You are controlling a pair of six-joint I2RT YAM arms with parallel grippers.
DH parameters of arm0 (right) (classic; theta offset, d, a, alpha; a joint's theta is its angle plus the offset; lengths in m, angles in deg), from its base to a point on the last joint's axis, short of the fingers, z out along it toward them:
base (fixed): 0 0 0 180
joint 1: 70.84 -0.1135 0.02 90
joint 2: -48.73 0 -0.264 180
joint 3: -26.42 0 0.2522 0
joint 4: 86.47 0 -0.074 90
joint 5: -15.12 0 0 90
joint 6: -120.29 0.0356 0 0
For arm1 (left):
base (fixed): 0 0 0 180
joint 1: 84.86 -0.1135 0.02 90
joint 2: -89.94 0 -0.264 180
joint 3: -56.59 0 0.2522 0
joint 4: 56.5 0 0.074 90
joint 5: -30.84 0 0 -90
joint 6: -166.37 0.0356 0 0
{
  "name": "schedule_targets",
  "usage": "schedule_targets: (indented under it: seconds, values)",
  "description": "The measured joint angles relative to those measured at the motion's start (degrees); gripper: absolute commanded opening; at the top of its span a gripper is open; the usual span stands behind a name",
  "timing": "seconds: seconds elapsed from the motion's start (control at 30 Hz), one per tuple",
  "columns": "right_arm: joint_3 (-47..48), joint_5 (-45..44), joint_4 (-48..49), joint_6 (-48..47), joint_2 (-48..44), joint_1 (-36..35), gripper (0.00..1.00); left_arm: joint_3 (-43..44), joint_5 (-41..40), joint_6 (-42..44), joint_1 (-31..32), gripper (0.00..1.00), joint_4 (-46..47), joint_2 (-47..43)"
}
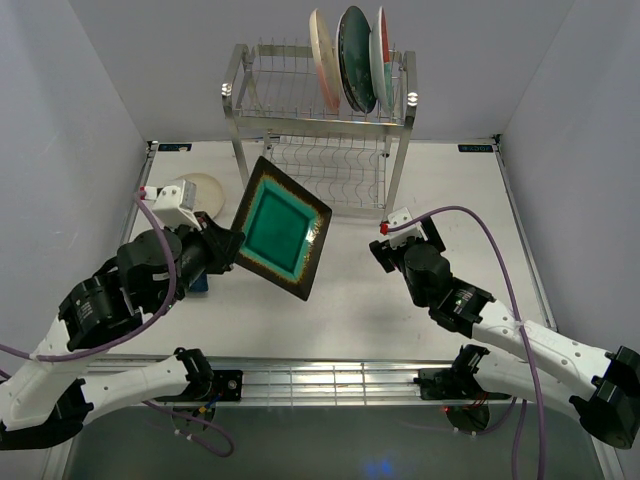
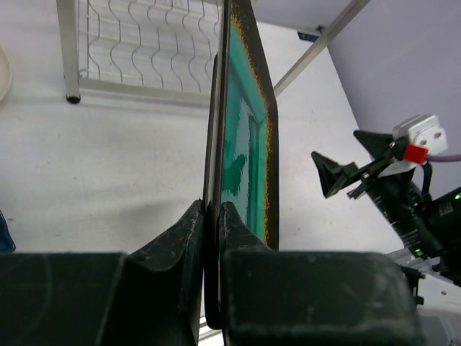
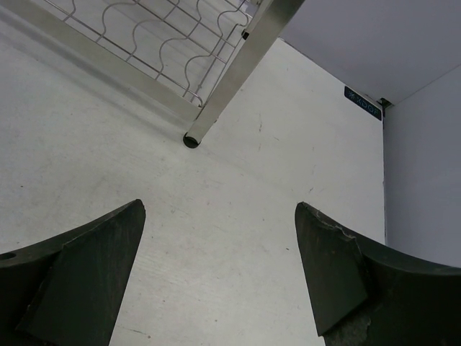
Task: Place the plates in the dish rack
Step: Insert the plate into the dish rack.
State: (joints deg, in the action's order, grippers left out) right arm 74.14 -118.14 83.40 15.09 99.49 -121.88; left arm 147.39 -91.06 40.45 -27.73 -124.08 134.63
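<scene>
The left gripper was clamped on the left edge of the green plate, jaws pinching its rim. The plate hung clear of the table, tilted, just in front of the rack, which stood at 12 o'clock. The right gripper waited at the plate's 3 o'clock, jaws wide and empty, near the rack's front right leg.

Three plates stood upright in the top tier, packed toward its 1 o'clock end. The slots at 11 o'clock looked free, and so did the lower tier. A cream plate lay on the table at 10 o'clock.

The step in hand was probably carrying the plate to a free slot. It would go best turned fully upright and lined up with the wires before descending. A square corner could snag, so a slow, straight drop seemed wise. Held by one edge, the plate could lever in the grip, so the jaws should let go only once it sat in the wires.
</scene>
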Motion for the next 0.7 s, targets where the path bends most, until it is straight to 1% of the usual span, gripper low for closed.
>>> schedule_targets:
  seconds: [0.33,0.7]
  values:
    - [0.0,-0.2,0.0,-0.1,0.0,0.0,0.9,15.7,-5.0,4.8,0.0,0.0,-1.3,8.5]
    - [0.0,-0.3,0.0,-0.2,0.0,0.0,0.9,34.8,-8.9,10.0,0.0,0.0,-2.9,24.2]
